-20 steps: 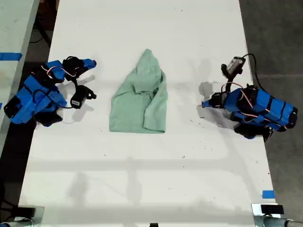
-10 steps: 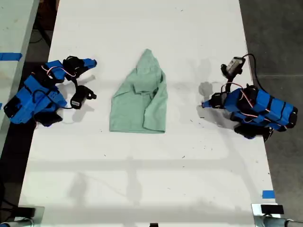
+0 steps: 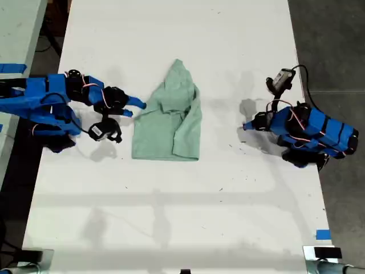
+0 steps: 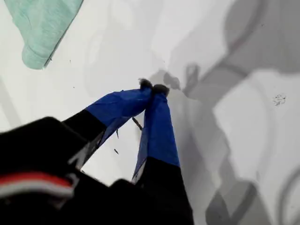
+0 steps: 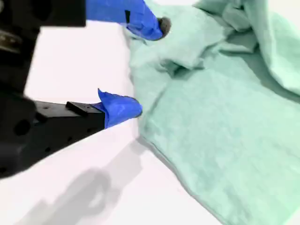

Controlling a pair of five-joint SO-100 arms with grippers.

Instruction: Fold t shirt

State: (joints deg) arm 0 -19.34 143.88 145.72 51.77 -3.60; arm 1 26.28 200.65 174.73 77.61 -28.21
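Right now the t shirt (image 3: 170, 117) lies on the white table (image 3: 182, 217), a little above the middle of the exterior view. It is a wrinkled, pale mint-green bundle with a pointed end toward the top of the frame and a straighter hem toward the bottom, and a folded flap runs down the side nearer the exterior view's right.

My second gripper (image 3: 137, 105) reaches in from the exterior view's left, and its blue-taped tips sit at the edge of the shirt on that side. In the second wrist view my second gripper (image 5: 143, 65) stands wide apart: one fingertip (image 5: 150, 26) rests over the fabric, while the other is just beside the shirt's edge (image 5: 140, 93), above bare table. Nothing is clamped between them. From that camera the t shirt (image 5: 225, 122) fills most of the picture, creased and bunched near the upper fingertip.

My first gripper (image 3: 246, 126) stays low at the exterior view's right, well apart from the garment, its arm folded back near the table's edge. In the first wrist view my first gripper (image 4: 152, 87) has its blue tips pressed together, holding nothing, above bare white table. A corner of the t shirt (image 4: 42, 28) shows in the upper left of that picture.
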